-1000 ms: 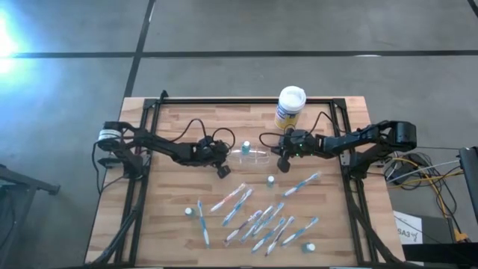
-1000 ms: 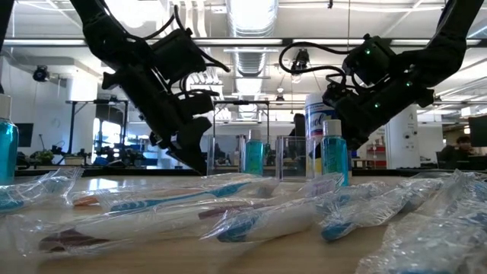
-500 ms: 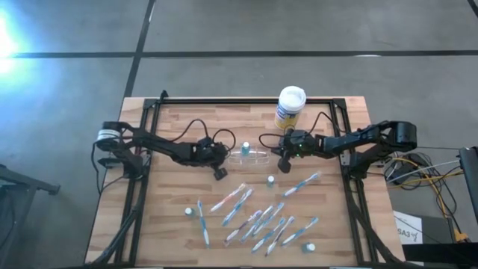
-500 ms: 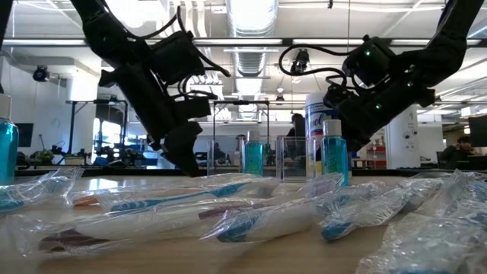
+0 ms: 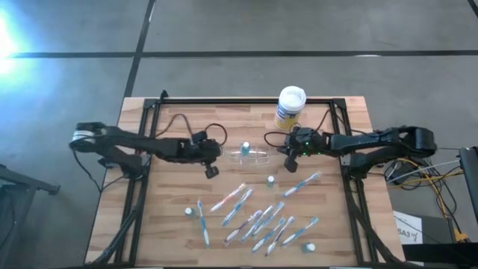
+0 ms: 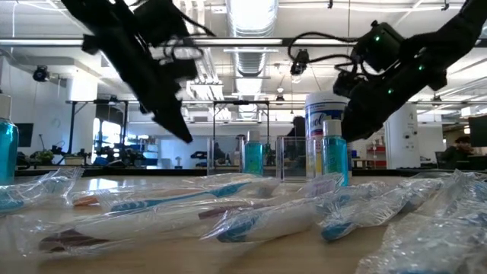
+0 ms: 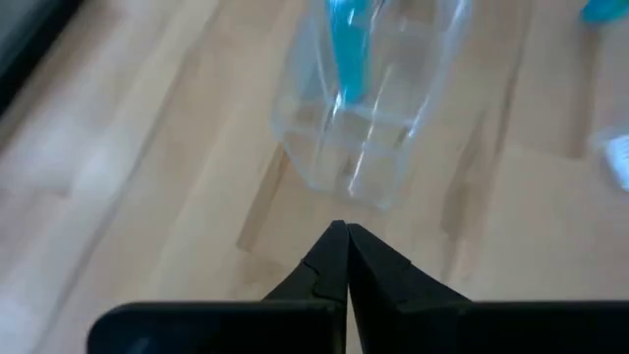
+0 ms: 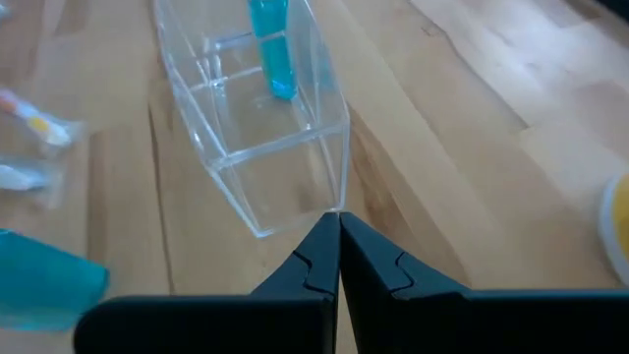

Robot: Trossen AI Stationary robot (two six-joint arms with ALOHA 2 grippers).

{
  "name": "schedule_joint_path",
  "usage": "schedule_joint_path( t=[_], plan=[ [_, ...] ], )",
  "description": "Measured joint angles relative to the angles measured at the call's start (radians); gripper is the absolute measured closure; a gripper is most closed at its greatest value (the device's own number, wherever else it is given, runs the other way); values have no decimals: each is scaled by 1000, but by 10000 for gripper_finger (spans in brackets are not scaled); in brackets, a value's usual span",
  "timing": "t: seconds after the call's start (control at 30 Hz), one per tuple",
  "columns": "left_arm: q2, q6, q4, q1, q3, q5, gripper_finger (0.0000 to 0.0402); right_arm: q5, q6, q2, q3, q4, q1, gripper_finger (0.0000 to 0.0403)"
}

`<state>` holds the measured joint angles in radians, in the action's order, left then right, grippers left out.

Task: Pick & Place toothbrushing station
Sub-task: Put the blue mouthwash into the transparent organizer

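Wooden planks make the top of my desk (image 5: 172, 224), which stands on a grey concrete floor, and behind it the low view shows a big hall with ceiling lights. On the left side my left tool (image 5: 210, 171) hangs above the wood, just beside the left end of the clear holder (image 5: 252, 155); its two fingers are pressed together and hold nothing, as my left wrist view shows. The holder lies in the middle of the desk, a little toward the far edge, and one white-capped tube (image 5: 245, 147) of teal liquid stands inside it. In front of the holder, toward the near edge, many wrapped toothbrushes (image 5: 258, 220) lie scattered flat, with some small white-capped tubes (image 5: 270, 181) of teal liquid standing among them. Behind the right end of the holder stands a white-lidded canister (image 5: 289, 108) with a yellow and blue label. On the right side my right tool (image 5: 290, 162) is just beside the right end of the holder, its fingers also together and empty, the tips very near the holder's end wall.
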<state>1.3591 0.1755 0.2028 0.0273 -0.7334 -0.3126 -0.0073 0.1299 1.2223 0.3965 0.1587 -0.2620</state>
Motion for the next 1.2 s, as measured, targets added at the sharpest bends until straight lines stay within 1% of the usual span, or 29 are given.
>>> schedule_joint_path(
  t=[0.1, 0.2, 0.3, 0.4, 0.5, 0.57, 0.7, 0.77, 0.83, 0.93, 1.1, 1.2],
  plan=[
    [-111, -2, 0, -9, 35, 0, 396, 1, 5, -99, 9, -97, 7, 394],
    [-231, -3, -5, -24, 76, 2, 393, 4, 32, -195, 9, -153, 45, 394],
    [-340, -2, -7, -43, 116, 9, 391, 4, 84, -278, 9, -189, 109, 394],
    [-430, -8, -14, -63, 149, 16, 393, 9, 129, -333, 9, -202, 194, 394],
    [-495, -22, -39, -78, 184, 17, 395, 20, 129, -359, 9, -207, 286, 394],
    [-526, -35, -74, -80, 207, 36, 395, 60, 135, -363, 9, -207, 343, 394],
    [-562, -69, -145, -81, 250, 79, 387, 175, 196, -347, 9, -209, 446, 394],
    [-566, -69, -160, -81, 265, 90, 385, 195, 239, -320, 9, -207, 494, 390],
    [-566, -58, -168, -81, 282, 94, 385, 210, 296, -286, 9, -208, 538, 378],
    [-565, -21, -169, -81, 305, 96, 388, 285, 382, -238, 9, -207, 588, 348],
    [-565, 40, -175, -81, 331, 116, 393, 349, 497, -159, 14, -173, 668, 274],
    [-564, 44, -185, -81, 336, 116, 392, 430, 521, -100, 18, -105, 703, 223]
  ],
)
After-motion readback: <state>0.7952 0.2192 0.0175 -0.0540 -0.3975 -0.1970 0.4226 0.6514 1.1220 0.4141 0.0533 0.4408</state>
